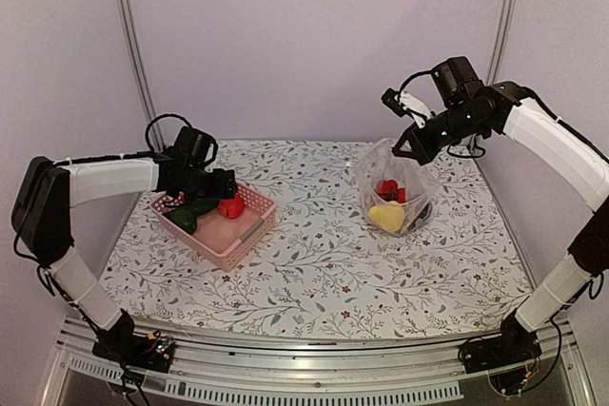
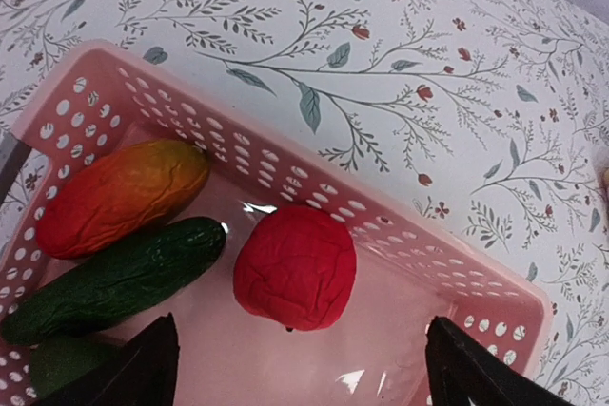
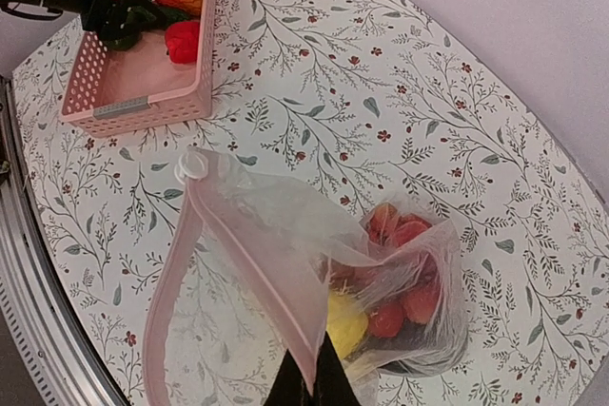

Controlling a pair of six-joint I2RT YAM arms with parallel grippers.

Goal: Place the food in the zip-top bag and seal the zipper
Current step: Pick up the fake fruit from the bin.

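Observation:
The clear zip-top bag (image 1: 395,187) hangs at the right, and its bottom rests on the table. My right gripper (image 1: 404,147) is shut on the bag's mouth edge and holds it up; it shows in the right wrist view (image 3: 312,375). The pinkish zipper (image 3: 163,288) gapes open. Red balls (image 3: 404,301) and a yellow piece (image 3: 344,322) lie inside the bag (image 3: 276,225). My left gripper (image 2: 304,382) is open just above a red piece (image 2: 295,268) in the pink basket (image 2: 381,211). A green cucumber (image 2: 114,278) and an orange-red piece (image 2: 119,195) lie beside it.
The pink basket (image 1: 249,225) stands at the left on the flowered tablecloth (image 1: 324,263). A metal rail (image 1: 314,368) runs along the near edge. Walls and upright poles (image 1: 128,35) close in the back.

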